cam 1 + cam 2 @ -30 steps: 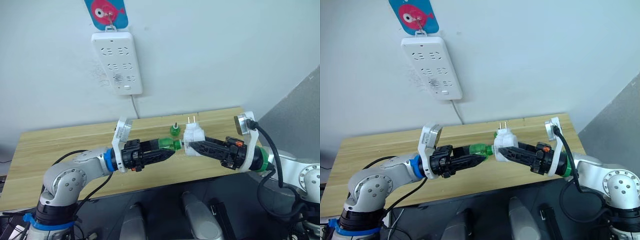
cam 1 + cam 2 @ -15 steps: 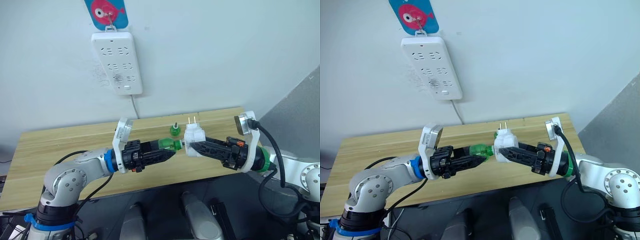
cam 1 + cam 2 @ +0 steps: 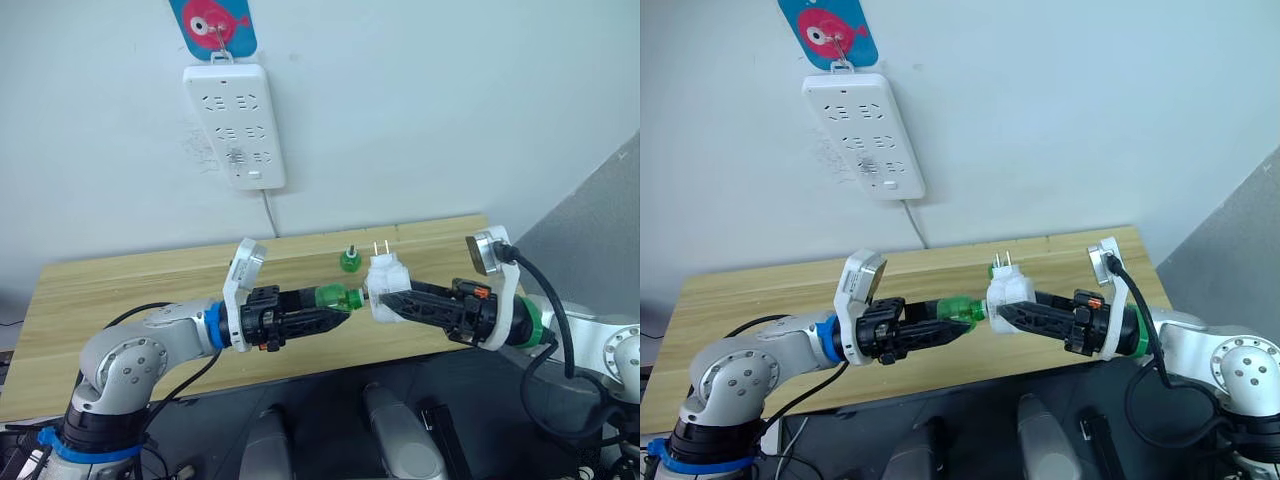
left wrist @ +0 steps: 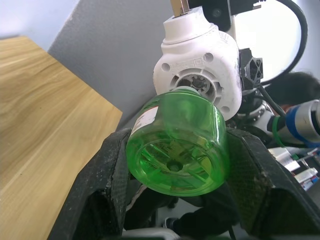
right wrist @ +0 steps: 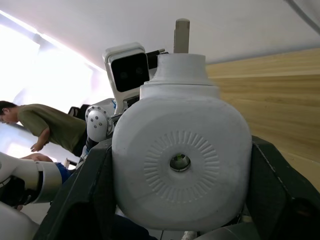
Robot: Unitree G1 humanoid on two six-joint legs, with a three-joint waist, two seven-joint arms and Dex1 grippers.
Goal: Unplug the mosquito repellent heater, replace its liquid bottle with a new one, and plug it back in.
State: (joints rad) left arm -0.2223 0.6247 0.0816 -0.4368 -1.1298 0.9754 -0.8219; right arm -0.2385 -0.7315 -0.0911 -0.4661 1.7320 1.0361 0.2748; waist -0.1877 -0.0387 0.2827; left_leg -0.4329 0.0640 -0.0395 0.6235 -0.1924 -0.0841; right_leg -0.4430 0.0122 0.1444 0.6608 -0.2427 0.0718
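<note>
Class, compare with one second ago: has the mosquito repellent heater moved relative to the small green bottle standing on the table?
Yes, slightly. The mosquito repellent heater, gripped by the right gripper, has shifted toward the robot, a little farther from the standing green bottle.

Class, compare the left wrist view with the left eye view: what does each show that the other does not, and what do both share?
Left wrist view alone: the underside of the green bottle and the round socket in the heater that its neck points into.

Left eye view alone: the power strip on the wall, the fish hook above it, and a second green bottle standing on the table.

Both: the left gripper shut on the bottle, facing the heater held by the right gripper.
</note>
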